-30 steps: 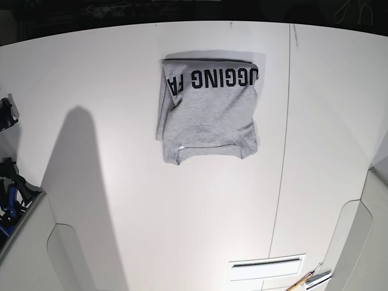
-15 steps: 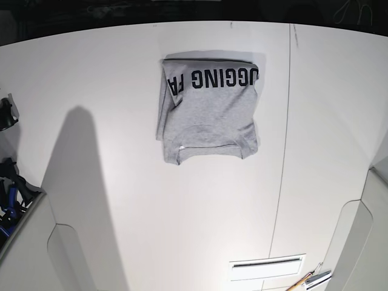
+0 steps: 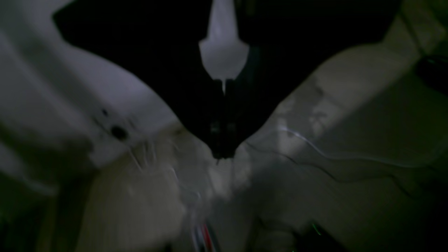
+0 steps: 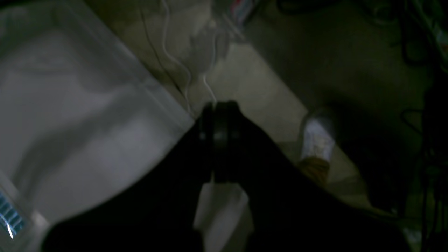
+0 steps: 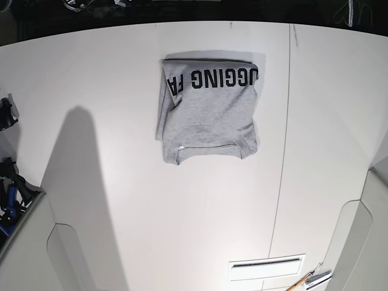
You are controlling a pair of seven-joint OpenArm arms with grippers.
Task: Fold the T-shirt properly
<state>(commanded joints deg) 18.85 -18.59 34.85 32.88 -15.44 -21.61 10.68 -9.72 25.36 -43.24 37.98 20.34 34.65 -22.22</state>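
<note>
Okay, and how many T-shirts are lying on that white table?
1. The grey T-shirt lies folded in the upper middle of the white table in the base view. Another tucked inside its layers would be hidden.

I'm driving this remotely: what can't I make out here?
- Shirt lettering, base view: fold hides the rest.
- Cable, left wrist view: blur and darkness; its ends can't be traced.
- Brown-and-white object, right wrist view: too blurred to identify.
</note>
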